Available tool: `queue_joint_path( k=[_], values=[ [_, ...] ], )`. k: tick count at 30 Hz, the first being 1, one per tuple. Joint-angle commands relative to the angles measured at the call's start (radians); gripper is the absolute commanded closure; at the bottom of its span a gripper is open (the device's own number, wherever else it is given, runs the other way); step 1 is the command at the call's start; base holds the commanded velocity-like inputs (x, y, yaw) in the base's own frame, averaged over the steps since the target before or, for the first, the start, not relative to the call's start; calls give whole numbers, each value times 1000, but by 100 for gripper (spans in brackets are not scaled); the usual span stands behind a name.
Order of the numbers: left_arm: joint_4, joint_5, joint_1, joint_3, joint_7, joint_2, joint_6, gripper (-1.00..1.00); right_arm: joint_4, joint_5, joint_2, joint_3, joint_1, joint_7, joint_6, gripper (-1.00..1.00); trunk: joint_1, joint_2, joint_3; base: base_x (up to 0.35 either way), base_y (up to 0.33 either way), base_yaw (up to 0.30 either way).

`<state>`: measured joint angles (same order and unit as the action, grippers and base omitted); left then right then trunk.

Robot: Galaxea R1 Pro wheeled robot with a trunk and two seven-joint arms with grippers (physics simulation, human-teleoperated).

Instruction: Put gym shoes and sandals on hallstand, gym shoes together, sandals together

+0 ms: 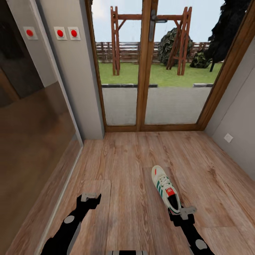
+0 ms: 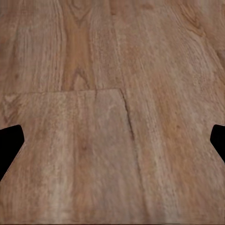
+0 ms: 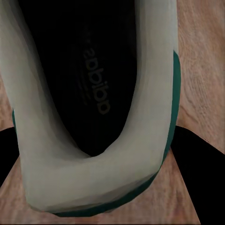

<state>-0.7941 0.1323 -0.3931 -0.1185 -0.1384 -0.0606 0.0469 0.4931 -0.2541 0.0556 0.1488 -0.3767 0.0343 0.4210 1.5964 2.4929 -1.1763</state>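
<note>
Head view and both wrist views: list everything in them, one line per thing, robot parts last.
gym shoe: one, white with green stripes and a red-orange tongue, held above the floor, heel at the right gripper, toe toward the door.
corridor floor: one, light brown wood planks, under the shoe and both arms.
glazed door: one, brown wooden frame, at the far end, garden behind it.
red buttons: two, on white plates, on the grey wall left of the door.
wall socket: one, white, low on the right wall.
dark panel: one, brown and glossy, along the left side.
left gripper: one, black, open over bare floor.
right gripper: one, black, fingers holding the shoe's heel.
</note>
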Motion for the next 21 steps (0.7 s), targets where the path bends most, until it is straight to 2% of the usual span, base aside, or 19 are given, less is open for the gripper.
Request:
queue_joint_path(
  k=[1,2,3,5,6,7,9,17,21],
  values=[
    [32,10,8,-8,23,-1,41,-100,-1,-9,0,7,9,4,6,100,-4,-7,4,0,0,0],
    [68,9,13,-8,54,-1,79,-100,-1,-9,1,8,16,4,8,100,-8,-14,9,0,0,0],
    [144,9,18,-11,117,0,149,-100,-4,-7,3,9,29,4,13,100,-12,-21,14,0,0,0],
    [184,10,20,-12,160,-1,184,-100,-10,-6,6,10,40,4,18,100,-19,-35,23,0,0,0],
    [218,9,21,-9,221,-1,212,-100,-21,7,8,14,66,4,37,100,-23,-42,28,0,0,0],
    [224,9,21,-9,234,0,218,-100,-27,13,8,17,74,4,46,100,-27,-49,32,0,0,0],
    [233,2,22,-9,253,0,225,-100,-54,22,7,23,87,4,73,100,-35,-63,42,0,0,0],
    [236,-18,23,-8,258,1,227,-100,-79,25,8,29,91,3,87,100,-35,-63,54,0,0,-1],
    [236,-20,23,-6,258,1,227,-100,-81,25,7,69,91,3,88,100,-35,-63,61,0,0,-41]
  ],
)
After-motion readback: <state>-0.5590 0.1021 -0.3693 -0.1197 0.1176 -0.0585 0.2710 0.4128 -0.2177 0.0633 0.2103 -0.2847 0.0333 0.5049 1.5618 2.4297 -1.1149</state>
